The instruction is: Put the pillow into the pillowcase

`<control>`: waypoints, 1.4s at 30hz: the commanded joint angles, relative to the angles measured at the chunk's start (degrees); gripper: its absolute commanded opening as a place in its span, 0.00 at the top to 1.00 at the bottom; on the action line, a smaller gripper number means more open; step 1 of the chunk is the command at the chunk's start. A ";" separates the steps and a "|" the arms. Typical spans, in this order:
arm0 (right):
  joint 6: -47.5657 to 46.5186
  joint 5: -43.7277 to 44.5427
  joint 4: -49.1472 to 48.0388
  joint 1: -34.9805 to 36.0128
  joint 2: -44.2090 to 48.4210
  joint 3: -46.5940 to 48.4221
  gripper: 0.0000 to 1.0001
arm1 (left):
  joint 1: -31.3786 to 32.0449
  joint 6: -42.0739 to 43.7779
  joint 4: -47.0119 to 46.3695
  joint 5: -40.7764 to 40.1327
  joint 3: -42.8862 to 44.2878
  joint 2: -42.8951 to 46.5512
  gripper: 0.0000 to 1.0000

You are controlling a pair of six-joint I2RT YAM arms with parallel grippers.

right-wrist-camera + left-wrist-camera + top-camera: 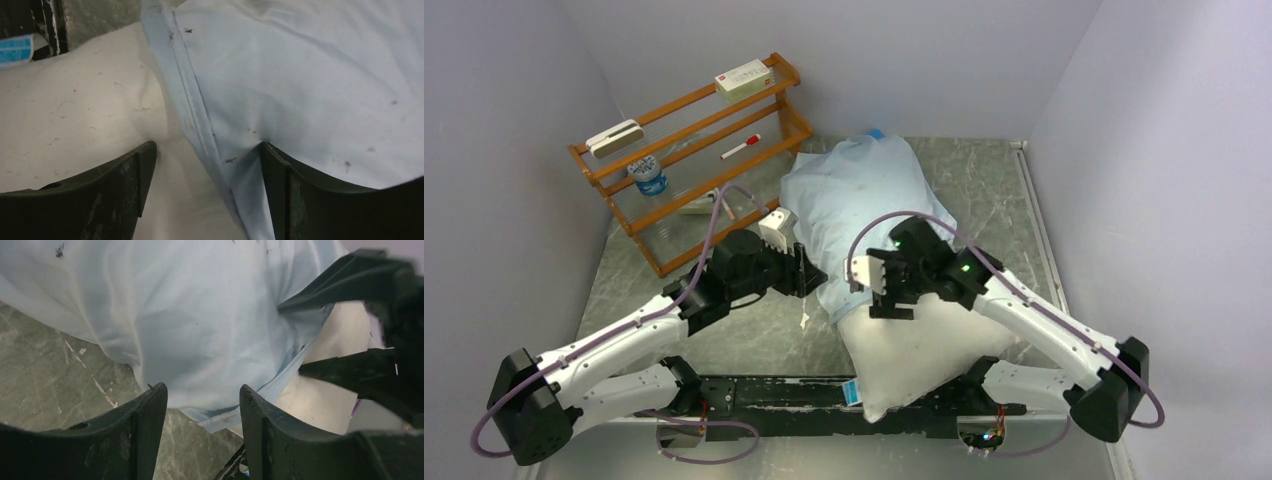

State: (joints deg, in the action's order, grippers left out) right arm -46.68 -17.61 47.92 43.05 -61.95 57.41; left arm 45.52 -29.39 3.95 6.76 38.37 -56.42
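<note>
Pillow [924,345] is lying lengthwise on the table [754,340], its far part sitting inside the pillowcase [864,200] and its near part showing bare white down by the arm bases. Judging roughly, a bit over half is sleeved; the near end with its blue tag [852,390] is waiting to be covered. Right gripper [886,300] is pressing down astride the hem [192,110], fingers spread, one on bare pillow, one on pale-blue cloth, pinching nothing. Left gripper [812,275] is sitting at the hem's left side, fingers spread, cloth edge lying unclamped in the gap. Left to do: drawing the opening toward the near end.
</note>
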 commanded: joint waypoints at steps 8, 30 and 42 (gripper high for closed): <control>2.99 15.19 -7.48 5.20 -8.07 -0.36 1.00 | -0.44 -0.93 2.30 0.21 -0.48 3.15 0.41; 65.02 36.14 -16.36 -4.35 -10.42 40.37 1.00 | -0.43 12.15 18.92 -21.19 25.24 6.76 0.44; 80.30 12.94 -8.99 -28.20 -20.38 54.97 1.00 | -0.45 2.36 6.91 -16.12 21.96 2.80 0.57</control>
State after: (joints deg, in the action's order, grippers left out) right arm 26.04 3.18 43.51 17.10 -81.97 111.48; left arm 45.41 -20.62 20.08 -13.93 70.91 -54.22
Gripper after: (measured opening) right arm 0.019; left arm 0.434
